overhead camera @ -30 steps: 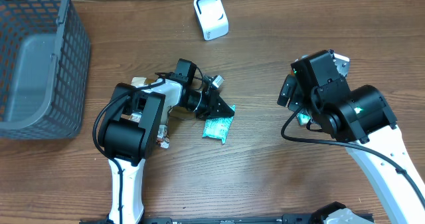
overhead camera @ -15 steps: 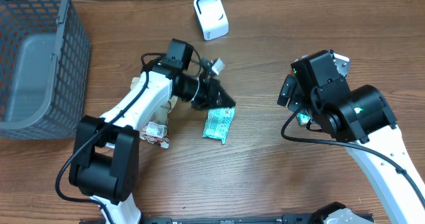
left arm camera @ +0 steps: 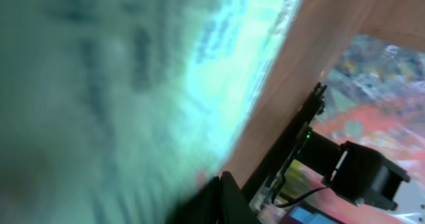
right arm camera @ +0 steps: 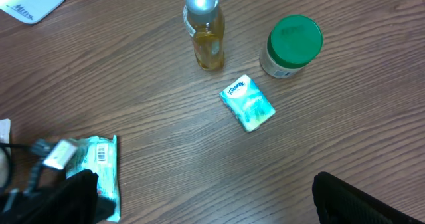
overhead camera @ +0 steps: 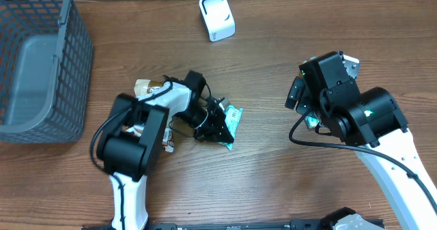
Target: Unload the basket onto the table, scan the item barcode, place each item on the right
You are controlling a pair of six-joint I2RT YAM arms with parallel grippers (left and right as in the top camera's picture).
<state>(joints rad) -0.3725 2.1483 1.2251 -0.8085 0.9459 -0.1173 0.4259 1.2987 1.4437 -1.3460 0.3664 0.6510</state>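
The left claw (overhead camera: 217,129) is shut against the near edge of the teal packet (overhead camera: 232,117), which lies flat on the desk (overhead camera: 273,182) just right of that arm's elbow. The left wrist view is filled by the packet's blurred print, but the shut fingers have no bite on it. To do this step well, the lift should be slow and level. A floppy packet pinched at one edge is likely to droop or slip out.

The right wrist view shows a barcode (right arm camera: 101,151) printed on the packet's upper face. The white scanner (overhead camera: 217,16) stands well apart at the far edge of the desk. The packet probably needs tilting so that the printed face meets the scanner's window squarely. It should then be held there without shaking.

The right claw (right arm camera: 204,179) hangs wide and empty over the bottle (right arm camera: 203,28), the jar (right arm camera: 290,46) and the tissue pack (right arm camera: 248,103). It is best kept clear.
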